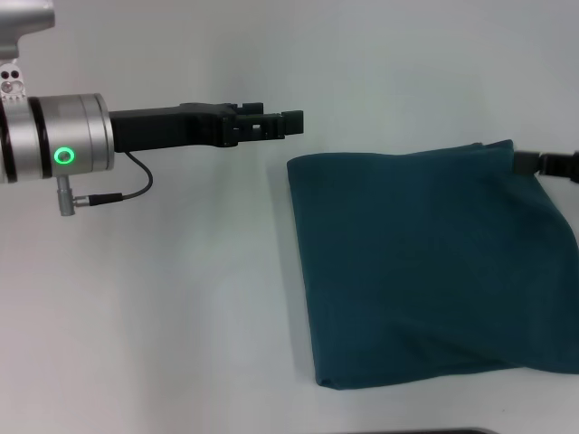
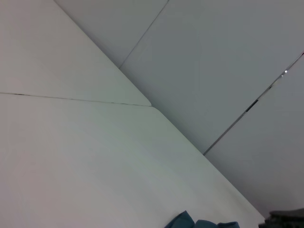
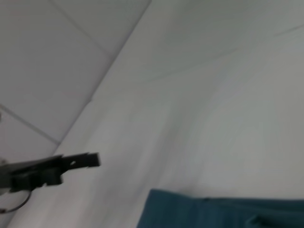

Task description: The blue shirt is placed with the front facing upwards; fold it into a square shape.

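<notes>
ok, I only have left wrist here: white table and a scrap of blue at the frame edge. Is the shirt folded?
Observer: Head view shows the blue shirt lying in a rough rectangle, with no sleeves, collar or lettering showing.
Operator: where's left relative to it?
Observer: The left gripper is off the cloth, just beyond its far left corner, over bare table.
Operator: and right?
Observer: The right gripper sits at the shirt's far right corner. It is mostly cut off by the head view's edge, so I can't judge contact.
</notes>
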Tool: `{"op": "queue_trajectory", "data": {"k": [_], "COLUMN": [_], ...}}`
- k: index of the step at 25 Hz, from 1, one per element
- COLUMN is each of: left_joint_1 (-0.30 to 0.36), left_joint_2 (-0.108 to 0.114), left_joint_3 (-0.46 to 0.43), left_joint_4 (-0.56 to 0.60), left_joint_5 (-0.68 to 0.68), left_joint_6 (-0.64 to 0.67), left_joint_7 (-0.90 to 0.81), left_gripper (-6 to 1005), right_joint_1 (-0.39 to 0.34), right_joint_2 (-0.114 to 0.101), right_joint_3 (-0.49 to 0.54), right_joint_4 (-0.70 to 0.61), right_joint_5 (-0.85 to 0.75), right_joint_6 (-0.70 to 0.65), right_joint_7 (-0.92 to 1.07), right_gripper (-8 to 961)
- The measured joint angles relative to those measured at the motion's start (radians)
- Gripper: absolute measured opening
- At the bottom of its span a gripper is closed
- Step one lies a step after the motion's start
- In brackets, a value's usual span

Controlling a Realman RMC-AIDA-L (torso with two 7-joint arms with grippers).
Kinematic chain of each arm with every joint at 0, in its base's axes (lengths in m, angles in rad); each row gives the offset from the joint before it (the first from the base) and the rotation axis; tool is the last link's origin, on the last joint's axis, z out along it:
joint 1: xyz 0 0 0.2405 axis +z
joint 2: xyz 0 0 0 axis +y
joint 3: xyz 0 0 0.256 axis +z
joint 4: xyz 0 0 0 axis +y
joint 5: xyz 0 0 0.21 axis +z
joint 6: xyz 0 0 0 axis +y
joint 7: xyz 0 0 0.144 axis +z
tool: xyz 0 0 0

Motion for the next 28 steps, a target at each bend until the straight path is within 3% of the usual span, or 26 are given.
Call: {"op": "queue_trajectory", "data": {"k": [8,17,23,28], "left_joint_1": [0.000,0.002,0.002,0.002], "left_joint_2": [-0.002,-0.001,-0.001,-0.001], "left_joint_3": [0.000,0.000,0.000,0.000], "left_joint_4": [0.000,0.001,0.001,0.001], "left_joint_5": [0.000,0.000,0.000,0.000], "left_joint_6": [-0.001,0.000,-0.001,0.002], "left_joint_7": [0.004,0.011,0.011,0.011], "left_gripper": [936,936,937,937], "right_joint_1": [0.041,0.037,0.038,0.022], "right_joint_2": [-0.016,-0.002,0.018,0.020], "right_joint_3": [-0.060,-0.041,-0.029,0.014], "right_joint_4": [0.090,0.084,0.079,0.057], "right_joint_5": [-0.061,-0.077,-0.028,0.059], "right_joint_6": [0.021,0.186,0.286,0.286], "right_joint_7": [0.010,0.040,0.000,-0.046], "right_gripper": [72,72,72,71]}}
